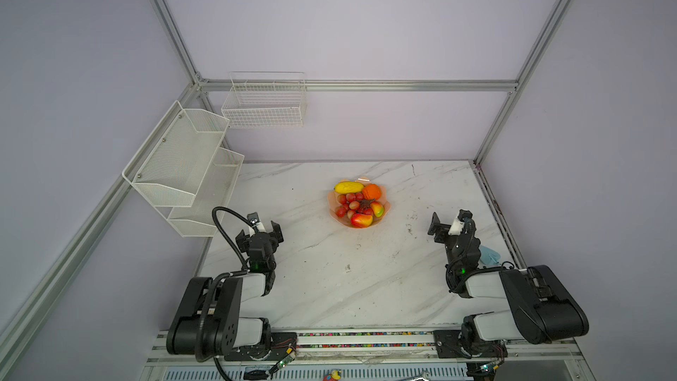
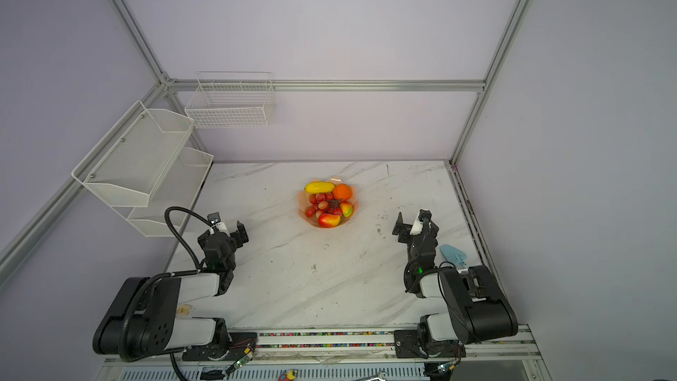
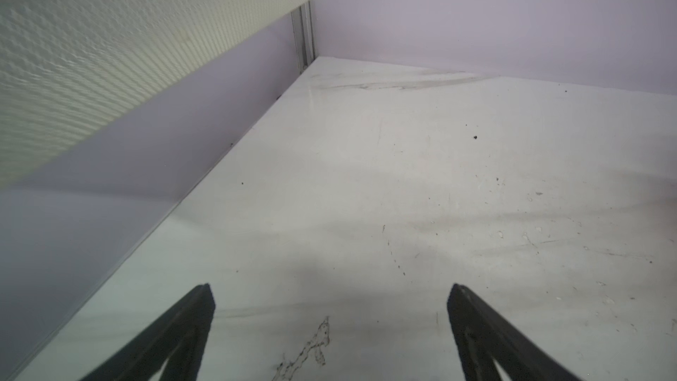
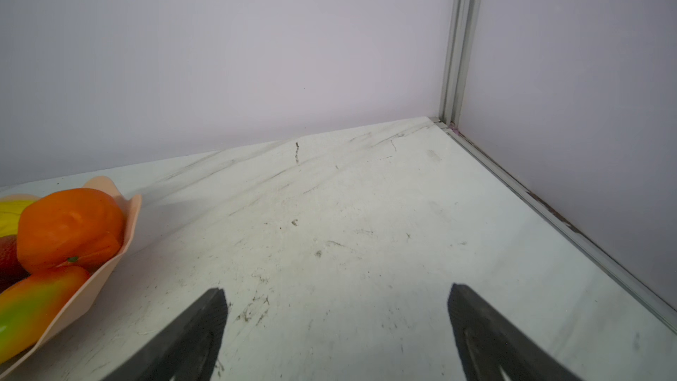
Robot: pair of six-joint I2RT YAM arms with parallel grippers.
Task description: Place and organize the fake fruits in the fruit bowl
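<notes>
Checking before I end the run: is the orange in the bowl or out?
In. The orange rests inside the fruit bowl, against its rim, beside the yellow fruit.

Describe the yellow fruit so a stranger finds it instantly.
On the white marble-patterned tabletop sits a translucent peach-pink scalloped bowl. At its far rim, left of the round orange, lies the bumpy yellow oblong fruit, the only all-yellow piece inside.
</notes>
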